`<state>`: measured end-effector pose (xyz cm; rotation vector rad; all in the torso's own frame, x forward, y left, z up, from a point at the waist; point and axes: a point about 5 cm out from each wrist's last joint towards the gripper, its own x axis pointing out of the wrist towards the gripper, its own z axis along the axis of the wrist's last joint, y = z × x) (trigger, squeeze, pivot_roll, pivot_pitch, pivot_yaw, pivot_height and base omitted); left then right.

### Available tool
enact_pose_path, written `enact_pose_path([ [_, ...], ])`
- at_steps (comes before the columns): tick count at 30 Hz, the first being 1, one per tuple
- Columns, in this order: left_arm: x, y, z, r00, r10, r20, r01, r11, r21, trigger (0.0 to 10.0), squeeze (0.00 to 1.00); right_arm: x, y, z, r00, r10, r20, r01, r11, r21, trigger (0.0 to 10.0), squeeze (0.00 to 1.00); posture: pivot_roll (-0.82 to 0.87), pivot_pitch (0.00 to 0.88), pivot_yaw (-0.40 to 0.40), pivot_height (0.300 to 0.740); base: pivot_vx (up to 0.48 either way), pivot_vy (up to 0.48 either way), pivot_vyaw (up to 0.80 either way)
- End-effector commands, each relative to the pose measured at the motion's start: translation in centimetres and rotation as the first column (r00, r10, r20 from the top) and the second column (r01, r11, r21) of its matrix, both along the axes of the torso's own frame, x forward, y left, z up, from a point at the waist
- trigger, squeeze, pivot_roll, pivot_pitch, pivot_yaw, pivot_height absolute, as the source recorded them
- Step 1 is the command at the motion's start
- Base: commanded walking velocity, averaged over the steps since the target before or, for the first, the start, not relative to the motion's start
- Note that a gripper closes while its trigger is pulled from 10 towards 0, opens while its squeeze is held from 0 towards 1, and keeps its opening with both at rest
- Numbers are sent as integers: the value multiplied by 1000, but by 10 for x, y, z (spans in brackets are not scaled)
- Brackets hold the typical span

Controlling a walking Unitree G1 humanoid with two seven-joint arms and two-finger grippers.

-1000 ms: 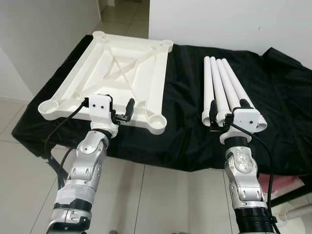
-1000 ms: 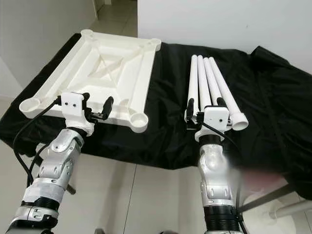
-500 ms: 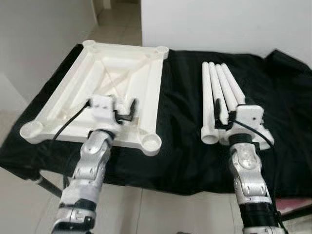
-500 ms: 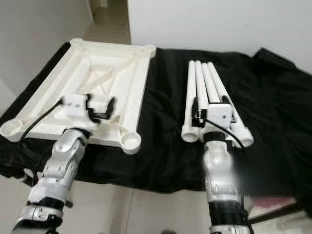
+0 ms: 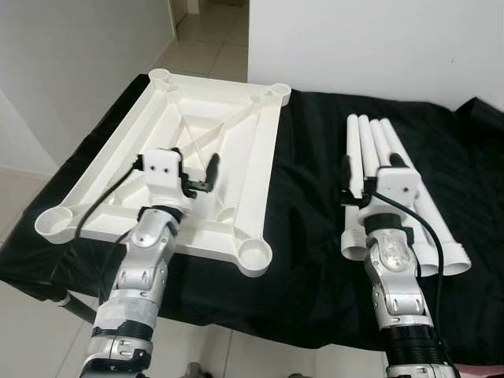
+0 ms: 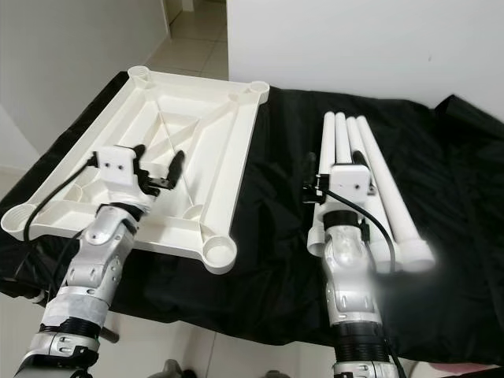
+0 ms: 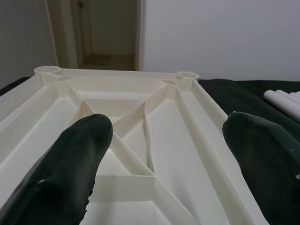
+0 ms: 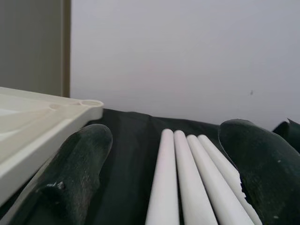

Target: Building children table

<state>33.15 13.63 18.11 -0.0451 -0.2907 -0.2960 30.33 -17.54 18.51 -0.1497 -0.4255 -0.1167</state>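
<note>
A white plastic tabletop lies upside down on the left of a black-draped table, with a round leg socket at each corner. Several white tube legs lie side by side on the right. My left gripper hovers open over the tabletop's near half, and its wrist view looks along the ribbed underside between the spread fingers. My right gripper is open above the near half of the legs, one finger on each side of the bundle.
The black cloth covers the whole support and hangs over its near edge. A white wall stands right behind it. A tiled corridor opens at the back left, and tiled floor lies below.
The whole picture has shifted as I came nearer the table. Both grippers now reach further in, over the tabletop and the legs instead of the near edge. Fingers stay open.
</note>
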Motion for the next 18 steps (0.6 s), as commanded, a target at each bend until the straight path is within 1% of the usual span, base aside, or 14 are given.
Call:
enact_pose_path([
  [1,-1,3,-2,1000,10,-3,-10,1000,-11,10000,0,1,1,-3,1000,5,-9,-5,1000,12,10000,0,-63,71,-14,740,0,0,0],
  [6,-1,2,-2,1000,6,-5,-6,1000,-7,10000,0,1,2,-3,1000,14,-11,-14,999,39,10000,0,-61,70,-12,740,0,0,0],
  [17,0,2,-3,1000,4,-15,-4,1000,-11,10000,0,1,3,-5,1000,14,-22,-13,999,37,10000,0,-58,59,-12,740,0,0,0],
  [18,0,2,-3,1000,4,-17,-4,1000,-12,10000,0,1,3,-5,1000,14,-23,-13,999,38,10000,0,-57,58,-13,740,0,0,-519],
])
